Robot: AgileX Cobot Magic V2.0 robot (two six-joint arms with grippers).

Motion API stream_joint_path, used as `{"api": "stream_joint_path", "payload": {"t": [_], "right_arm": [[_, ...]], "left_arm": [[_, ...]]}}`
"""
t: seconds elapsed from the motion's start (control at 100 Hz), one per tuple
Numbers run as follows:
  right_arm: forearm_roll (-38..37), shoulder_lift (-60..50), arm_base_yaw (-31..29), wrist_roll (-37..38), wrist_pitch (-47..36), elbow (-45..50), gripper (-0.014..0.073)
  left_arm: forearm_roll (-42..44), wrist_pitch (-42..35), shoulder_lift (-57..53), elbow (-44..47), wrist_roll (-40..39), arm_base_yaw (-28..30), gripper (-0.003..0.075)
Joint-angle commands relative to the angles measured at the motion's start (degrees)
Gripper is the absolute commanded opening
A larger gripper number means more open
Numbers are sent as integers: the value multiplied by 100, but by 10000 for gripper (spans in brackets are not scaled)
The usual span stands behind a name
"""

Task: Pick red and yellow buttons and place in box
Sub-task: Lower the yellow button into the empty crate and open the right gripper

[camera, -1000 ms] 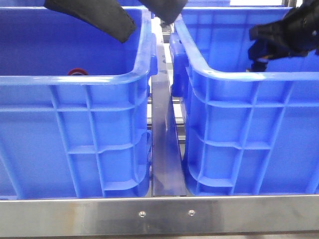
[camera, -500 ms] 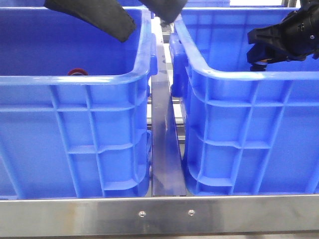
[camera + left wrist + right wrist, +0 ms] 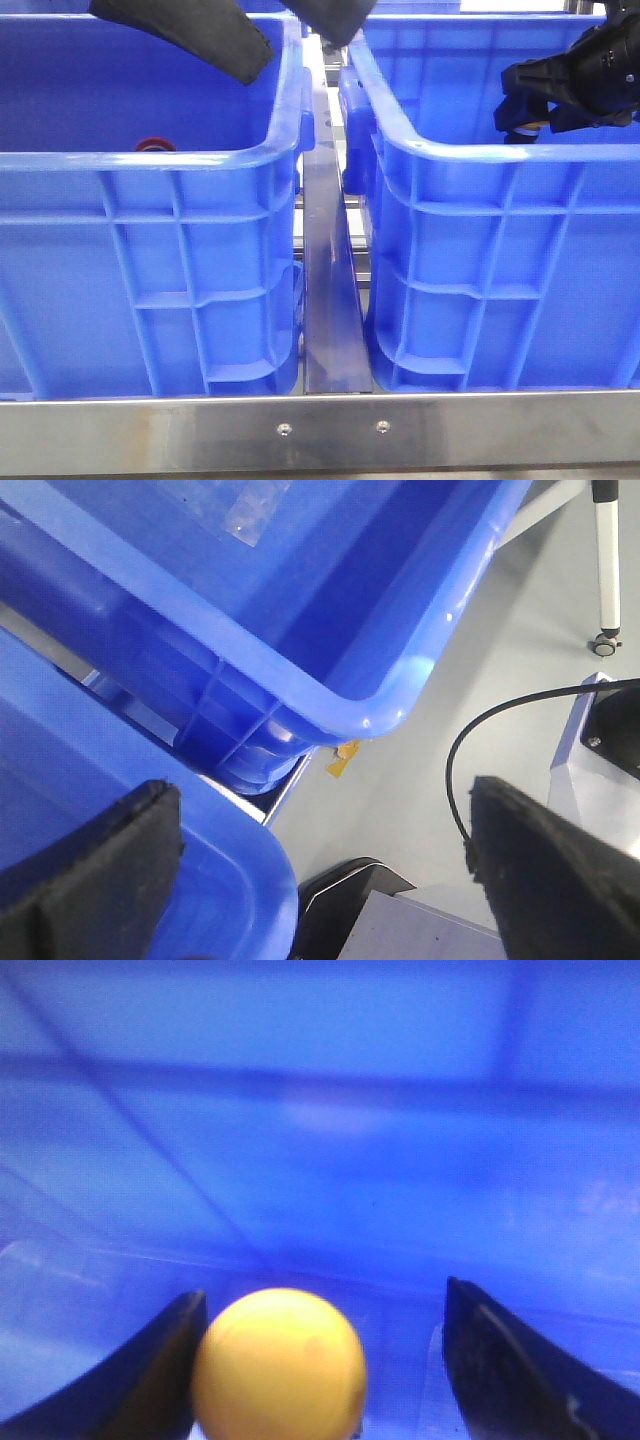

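A brushed steel rail (image 3: 330,430) with two screws runs across the near edge in front of me, and a narrow steel divider (image 3: 328,290) leads away from it between two large blue ribbed plastic crates. In the left blue crate (image 3: 150,260), a dark red round button cap (image 3: 155,145) just shows above the near rim, close against the near wall; its body is hidden. The right blue crate (image 3: 500,270) stands just beside the divider.

My right gripper (image 3: 320,1360), black and reaching in from the right, hangs inside the right crate, above its near rim in the front view. Its jaws stand wide, and the yellow domed button cap (image 3: 278,1365) sits between them, close against one finger (image 3: 150,1380) and well apart from the other; I am not gripping it. Whether it touches that finger I cannot tell. In the front view only a sliver of orange shows under the gripper.

Nearer the camera, my left gripper (image 3: 320,870) is held high in front of the right side of the left crate, its black padded jaws spread wide and holding nothing. Its wrist camera looks past the crate rims to a grey floor (image 3: 520,650), a black cable (image 3: 500,730) and a white stand leg on a caster (image 3: 605,570).
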Motion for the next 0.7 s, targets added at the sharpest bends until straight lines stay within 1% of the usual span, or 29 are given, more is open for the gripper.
{"api": "stream_joint_path", "payload": {"t": [0.0,0.24,0.44,0.56,0.69], "right_arm": [[368,-457,3,-92,159,-85,516],[368,-1178,3,-92,110,482,516],[368,-2134,3,-92,143,1147,516],[368,-2777,3,-86,143,1522,516],[373,-3456,3,-86,143,1900,516]], "left_arm": [[-247,-237,-143,-156,9,-42,546],[-247,-215,-143,-156,9,-42,546],[-247,-215,-143,-156,9,-42,546],[-212,-226,-155,-190,-157,72,545],[-140,-235,-201,-318,-299,328,545]]}}
